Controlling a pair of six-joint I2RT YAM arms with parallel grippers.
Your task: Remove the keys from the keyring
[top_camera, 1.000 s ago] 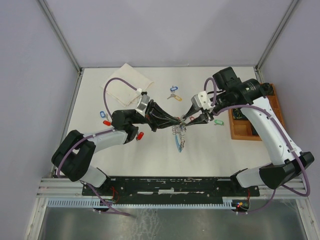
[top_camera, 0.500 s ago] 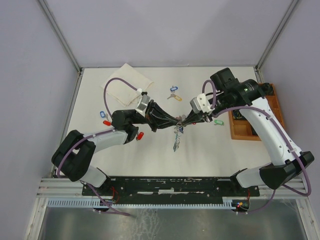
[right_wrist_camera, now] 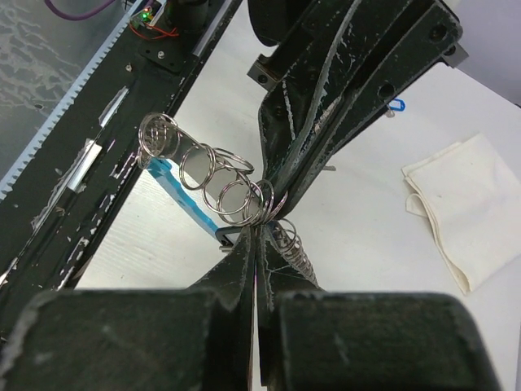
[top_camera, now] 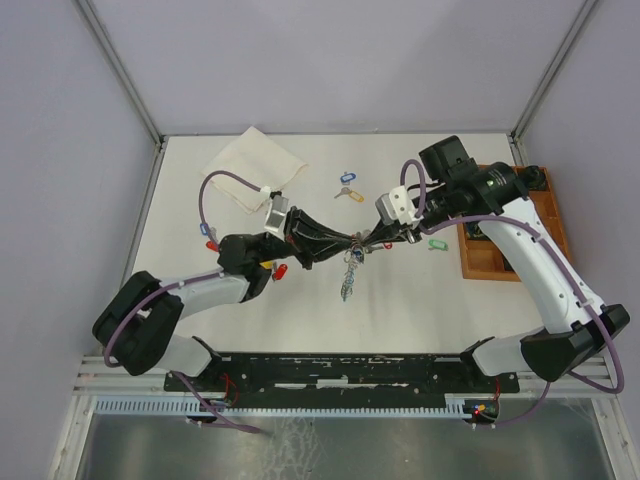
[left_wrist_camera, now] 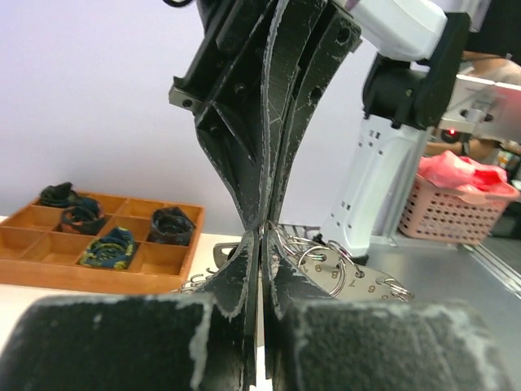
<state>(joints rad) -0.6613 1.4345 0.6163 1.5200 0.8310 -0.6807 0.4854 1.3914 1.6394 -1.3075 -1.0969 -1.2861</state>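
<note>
Mid-bench, both arms reach inward and meet tip to tip

- Left end effector (top_camera: 351, 241): pressed together, pinching the keyring (top_camera: 348, 276) at its top. Judged the anchor, holding the loop off the bench (top_camera: 300, 310) so the split rings dangle free and can be worked
- Right end effector (top_camera: 367, 243): pressed together at the same spot, nose to nose with the left. Right wrist view puts its tips on the row of split rings (right_wrist_camera: 213, 173); whether it grips a ring or the chain cannot be told. Judged the puller
- Keyring hangs under the junction, blue band (right_wrist_camera: 184, 200) slanting down. Its low end hangs clear of the bench
- Pose: left arm low, stretched right and forward; right arm arched high, wrist bent back toward centre, so the two oppose along one line, good for pulling apart
- Loose tagged keys (top_camera: 346, 178) lie apart on the bench, so some look already removed; only split rings show on the loop
- Cloth (top_camera: 255, 160) far left, tray (top_camera: 497, 272) far right, both untouched
</note>
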